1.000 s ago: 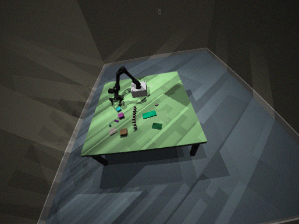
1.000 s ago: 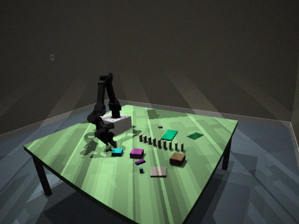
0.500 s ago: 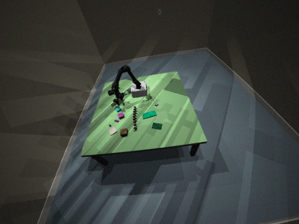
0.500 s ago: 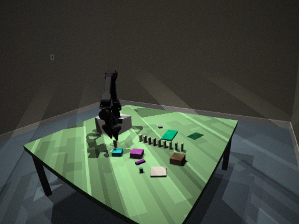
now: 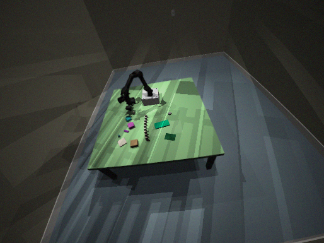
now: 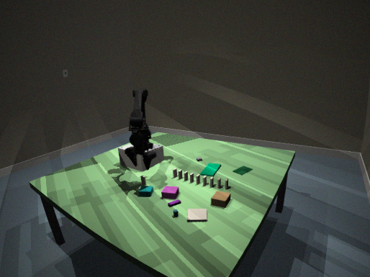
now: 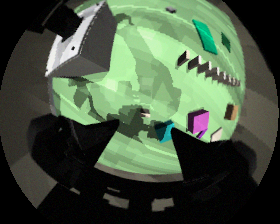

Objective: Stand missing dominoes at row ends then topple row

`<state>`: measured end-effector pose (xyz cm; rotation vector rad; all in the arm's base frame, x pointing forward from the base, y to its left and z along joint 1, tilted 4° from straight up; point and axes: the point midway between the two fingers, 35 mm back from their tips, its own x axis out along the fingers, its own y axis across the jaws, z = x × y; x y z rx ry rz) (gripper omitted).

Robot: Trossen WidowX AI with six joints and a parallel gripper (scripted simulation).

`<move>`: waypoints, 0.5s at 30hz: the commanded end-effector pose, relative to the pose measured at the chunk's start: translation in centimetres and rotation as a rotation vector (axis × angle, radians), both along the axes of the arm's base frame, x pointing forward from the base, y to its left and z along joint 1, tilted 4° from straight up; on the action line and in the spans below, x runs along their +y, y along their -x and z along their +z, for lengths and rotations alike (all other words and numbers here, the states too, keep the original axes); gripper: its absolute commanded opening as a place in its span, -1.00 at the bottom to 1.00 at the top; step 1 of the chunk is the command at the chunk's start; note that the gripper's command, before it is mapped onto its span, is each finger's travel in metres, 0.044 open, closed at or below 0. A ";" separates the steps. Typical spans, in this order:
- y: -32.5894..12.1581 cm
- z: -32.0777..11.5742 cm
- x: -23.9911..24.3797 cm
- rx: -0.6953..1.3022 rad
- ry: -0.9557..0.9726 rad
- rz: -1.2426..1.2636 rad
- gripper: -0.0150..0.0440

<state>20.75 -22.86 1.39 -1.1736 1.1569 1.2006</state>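
The row of several pale dominoes (image 5: 146,129) (image 6: 197,179) (image 7: 200,65) stands upright and evenly spaced. A single domino (image 6: 143,180) (image 7: 145,114) stands apart from the row, just behind the teal block (image 5: 128,118) (image 6: 145,191) (image 7: 164,131). My gripper (image 5: 130,105) (image 6: 140,166) (image 7: 145,126) is open and empty, above the table near that lone domino, which shows between and beyond the fingertips in the wrist view. A small greyish piece (image 5: 169,113) (image 6: 199,159) (image 7: 171,9) lies on the far side of the row; it is too small to tell whether it is a domino.
A magenta block (image 5: 131,125) (image 6: 170,192) (image 7: 198,121), a purple bar (image 6: 174,203), a small dark cylinder (image 6: 176,213), a pale slab (image 6: 197,214) and a brown block (image 6: 220,198) lie on one side of the row. A green slab (image 6: 211,169) and a dark green patch (image 6: 242,170) are on the other.
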 end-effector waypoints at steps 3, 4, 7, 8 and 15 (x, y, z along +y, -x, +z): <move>0.0 -4.5 0.2 0.009 -0.001 0.011 1.00; 0.0 -5.4 0.3 0.009 -0.001 0.011 1.00; 0.1 -6.1 0.4 0.009 -0.001 0.011 1.00; 0.0 -6.1 0.5 0.009 -0.001 0.011 1.00; 0.0 -6.8 0.5 0.009 -0.001 0.011 1.00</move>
